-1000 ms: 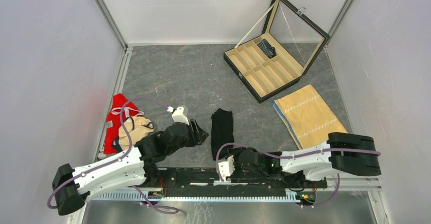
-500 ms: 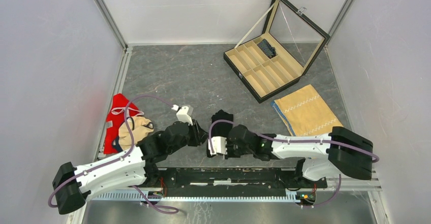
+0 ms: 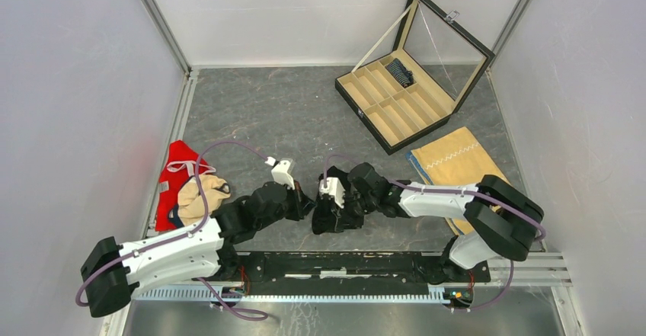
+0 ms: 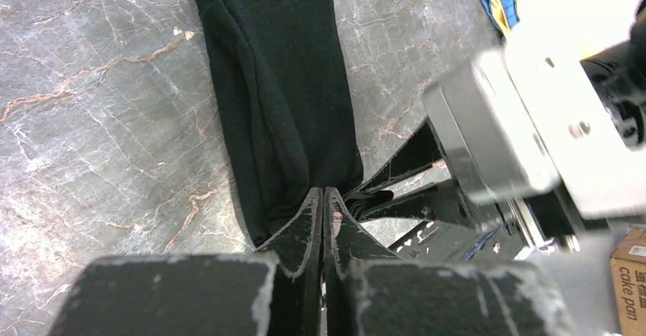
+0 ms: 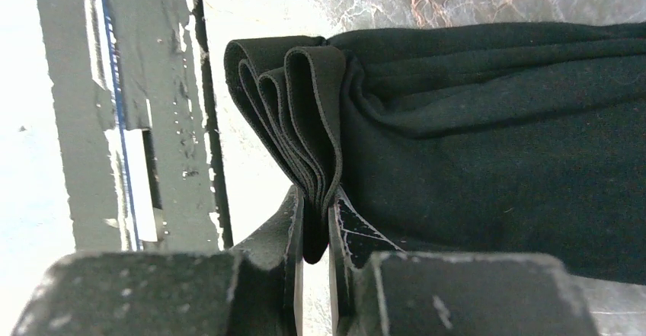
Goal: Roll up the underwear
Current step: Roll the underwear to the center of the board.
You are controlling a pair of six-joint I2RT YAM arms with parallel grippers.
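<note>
- A grey, marble-patterned worktop [image 3: 274, 115] sits between plain white walls, with both arms reaching in from its near edge.
- The black underwear [image 4: 282, 100] lies near the middle of the worktop, just ahead of the arm bases. It is folded into a long, narrow strip.
- Its long axis runs near to far. One short end points back at the bases and the other points away, toward the far wall.
- The left wrist view shows lengthwise folds running along the strip.
- The right tool [image 5: 312, 229] is nearly closed on the near end. Its fingers clamp a stack of folded edges, which fan out just above the grip.
- The left tool [image 4: 321, 195] has its fingers pressed together, with the tips held above the worktop, just left of the underwear. No cloth is caught between them.
- Only the right tool is at that end, with the left one higher up beside it.
- A wooden box [image 3: 364, 120] with divided compartments and a raised glass lid stands at the far right. A dark striped roll [image 3: 398, 71] sits in one far compartment.
- A tan cloth [image 3: 461, 170] with white zigzag stitching lies flat near the box, on its near side.
- A red and beige pile of garments [image 3: 177, 180] rests at the left edge, well apart from the underwear.
</note>
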